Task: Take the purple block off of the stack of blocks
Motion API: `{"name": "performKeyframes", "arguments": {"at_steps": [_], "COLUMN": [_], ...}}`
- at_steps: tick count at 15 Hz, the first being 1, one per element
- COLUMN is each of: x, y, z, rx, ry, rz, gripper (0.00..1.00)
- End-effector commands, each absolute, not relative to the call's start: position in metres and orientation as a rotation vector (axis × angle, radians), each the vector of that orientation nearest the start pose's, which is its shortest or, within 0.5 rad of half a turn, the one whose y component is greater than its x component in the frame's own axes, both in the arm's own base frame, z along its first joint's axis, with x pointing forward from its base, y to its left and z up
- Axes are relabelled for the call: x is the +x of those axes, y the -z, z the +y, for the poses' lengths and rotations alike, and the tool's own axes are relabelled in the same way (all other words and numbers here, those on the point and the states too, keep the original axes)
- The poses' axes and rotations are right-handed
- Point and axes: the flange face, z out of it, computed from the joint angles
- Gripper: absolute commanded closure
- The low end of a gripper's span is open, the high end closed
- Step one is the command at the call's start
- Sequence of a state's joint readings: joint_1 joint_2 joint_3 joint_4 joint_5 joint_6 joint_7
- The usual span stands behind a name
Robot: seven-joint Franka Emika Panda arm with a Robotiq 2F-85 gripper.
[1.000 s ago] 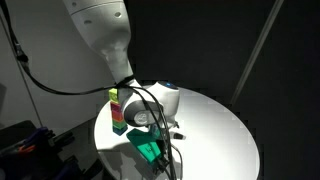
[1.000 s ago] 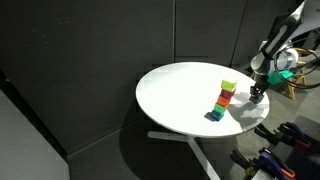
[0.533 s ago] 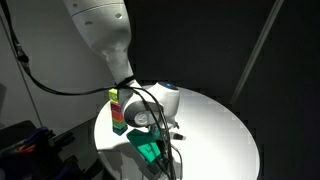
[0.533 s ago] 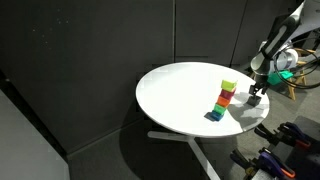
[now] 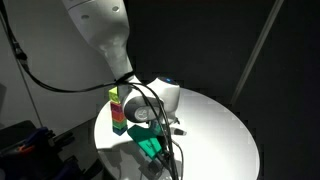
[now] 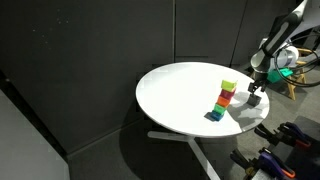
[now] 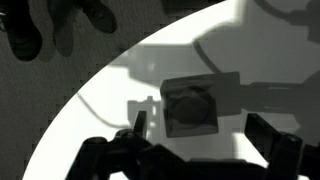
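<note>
The purple block (image 7: pixel 192 107) is a dark grey cube lying on the white round table (image 7: pixel 90 120), in shadow. My gripper (image 7: pixel 200 135) hangs just above it, open, with one dark finger (image 7: pixel 138 125) to its left and the other well off to its right; neither touches the cube. In an exterior view the gripper (image 6: pixel 256 92) is at the table's edge, beside the stack of blocks (image 6: pixel 224 101), whose top cube is yellow-green. The stack (image 5: pixel 117 108) also shows beside the arm's wrist; there the fingers and the purple block are hidden.
The table (image 6: pixel 180 100) ends close behind the gripper. Green equipment (image 6: pixel 285 70) is mounted on my arm. Black cables (image 5: pixel 165 150) hang from the wrist over this green equipment (image 5: pixel 150 148). Dark curtains surround the scene.
The gripper went from shut on the purple block to open, leaving the block on the table, and rose slightly. The stack has not moved.
</note>
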State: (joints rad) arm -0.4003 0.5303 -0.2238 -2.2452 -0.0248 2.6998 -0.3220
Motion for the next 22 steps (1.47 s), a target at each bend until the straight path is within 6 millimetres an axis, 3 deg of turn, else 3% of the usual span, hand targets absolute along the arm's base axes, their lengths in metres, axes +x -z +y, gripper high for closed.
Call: {"name": "performKeyframes", "arguments": {"at_steps": [1,8,22], "x": [0.419,0.413,0.371], "y": [-0.157,-0.19,-0.277], "z": [-0.305,-0.288,-0.242], "rx": [-3.163,-3.154,-3.051], "ry": [-0.132,-0.128,-0.288], "rz": [0.361,0.318,0.133], "gripper": [0.0,0.0,0.0]}}
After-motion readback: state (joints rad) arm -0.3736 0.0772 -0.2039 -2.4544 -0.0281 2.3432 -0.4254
